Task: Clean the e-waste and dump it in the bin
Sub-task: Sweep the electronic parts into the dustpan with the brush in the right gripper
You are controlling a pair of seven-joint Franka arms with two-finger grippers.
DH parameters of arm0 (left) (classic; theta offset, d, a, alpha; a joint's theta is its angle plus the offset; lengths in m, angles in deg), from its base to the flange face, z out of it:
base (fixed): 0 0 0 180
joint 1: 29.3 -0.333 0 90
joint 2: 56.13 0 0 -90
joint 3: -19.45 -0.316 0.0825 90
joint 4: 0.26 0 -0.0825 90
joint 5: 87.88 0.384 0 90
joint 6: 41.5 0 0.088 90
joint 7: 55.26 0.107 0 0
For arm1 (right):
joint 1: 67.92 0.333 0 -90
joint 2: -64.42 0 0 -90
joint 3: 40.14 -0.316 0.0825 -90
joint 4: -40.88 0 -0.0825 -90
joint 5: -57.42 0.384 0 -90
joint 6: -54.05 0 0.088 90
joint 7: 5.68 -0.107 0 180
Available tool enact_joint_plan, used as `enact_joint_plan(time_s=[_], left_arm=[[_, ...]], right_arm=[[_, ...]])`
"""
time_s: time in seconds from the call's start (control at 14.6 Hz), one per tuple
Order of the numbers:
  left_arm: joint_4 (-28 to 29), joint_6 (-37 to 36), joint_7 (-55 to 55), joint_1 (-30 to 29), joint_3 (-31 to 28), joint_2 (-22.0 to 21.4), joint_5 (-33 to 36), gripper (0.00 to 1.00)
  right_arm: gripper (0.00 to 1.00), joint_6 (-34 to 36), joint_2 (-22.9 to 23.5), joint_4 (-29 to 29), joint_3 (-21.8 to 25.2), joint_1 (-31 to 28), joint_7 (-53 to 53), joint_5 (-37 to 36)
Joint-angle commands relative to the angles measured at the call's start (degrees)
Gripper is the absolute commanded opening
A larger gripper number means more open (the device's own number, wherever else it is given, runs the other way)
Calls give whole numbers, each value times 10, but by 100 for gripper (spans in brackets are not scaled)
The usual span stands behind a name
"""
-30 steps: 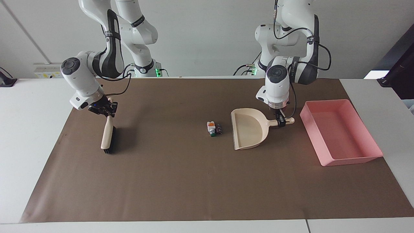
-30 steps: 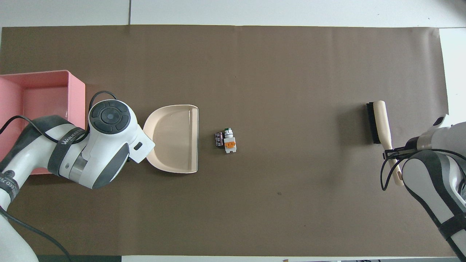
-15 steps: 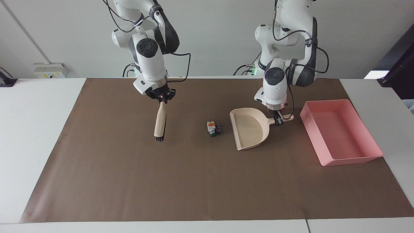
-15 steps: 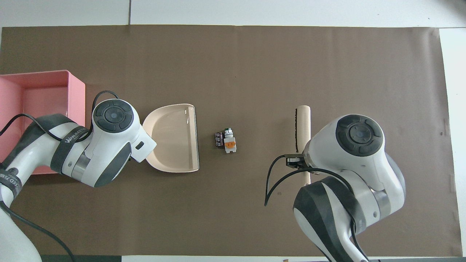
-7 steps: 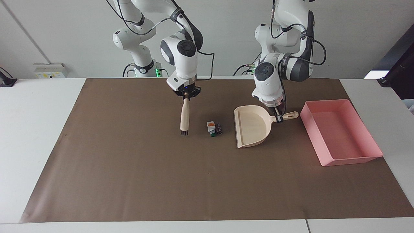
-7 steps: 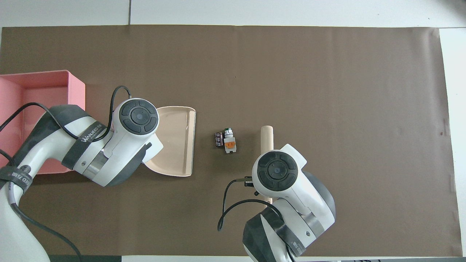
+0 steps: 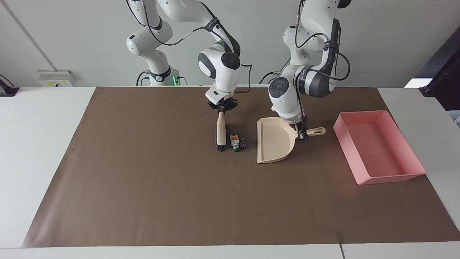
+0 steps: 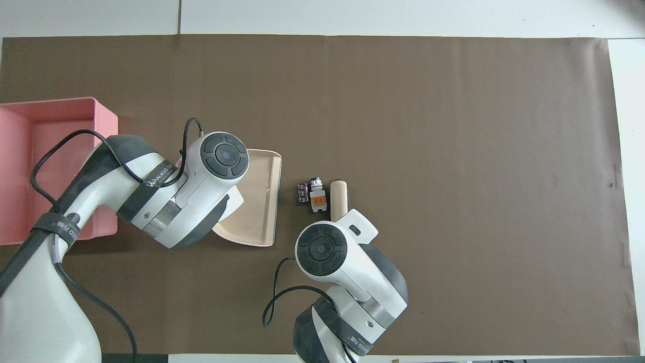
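Note:
The e-waste lies mid-mat: a white bit with orange and green marks (image 7: 234,141) (image 8: 317,197) and a dark cylindrical bit (image 7: 243,142) (image 8: 303,193), side by side. My right gripper (image 7: 222,107) is shut on the handle of a beige brush (image 7: 220,133) (image 8: 338,198), whose bristle end is down at the mat close beside the white bit, toward the right arm's end. My left gripper (image 7: 301,135) is shut on the handle of the beige dustpan (image 7: 274,141) (image 8: 260,201), whose open mouth faces the dark bit a short gap away. The pink bin (image 7: 393,178) (image 8: 107,121) stands at the left arm's end.
A brown mat (image 7: 143,180) (image 8: 453,126) covers most of the white table. In the overhead view both arms' wrists hide their own grippers.
My right arm has carried the brush across from the right arm's end to just beside the e-waste and lowered it. My left gripper has barely shifted the dustpan.

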Motion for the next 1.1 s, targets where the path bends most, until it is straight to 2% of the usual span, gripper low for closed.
enact_joint_plan(time_s=[0.0,0.14,0.27,0.41,0.48,0.75,1.03], left_arm=[[-19,-10,-22,21,-5,24,7,0],[-14,-10,-24,22,-5,24,7,0],[-11,-10,-27,22,-5,23,7,0],[-3,-10,-24,24,-5,22,7,0],[-1,-11,-22,25,-4,21,7,0],[6,2,-22,19,-4,17,5,0],[19,37,-22,4,-4,14,-1,0]], right_arm=[[0,-49,39,32,-1,7,-5,31],[0,-107,57,35,-14,13,-5,64],[0,-162,64,36,-27,11,10,132],[0,-211,73,52,-37,12,62,249],[0,-214,78,65,-38,13,80,296],[0,-168,72,99,-34,3,76,317],[0,-79,15,93,-29,-26,69,299]])
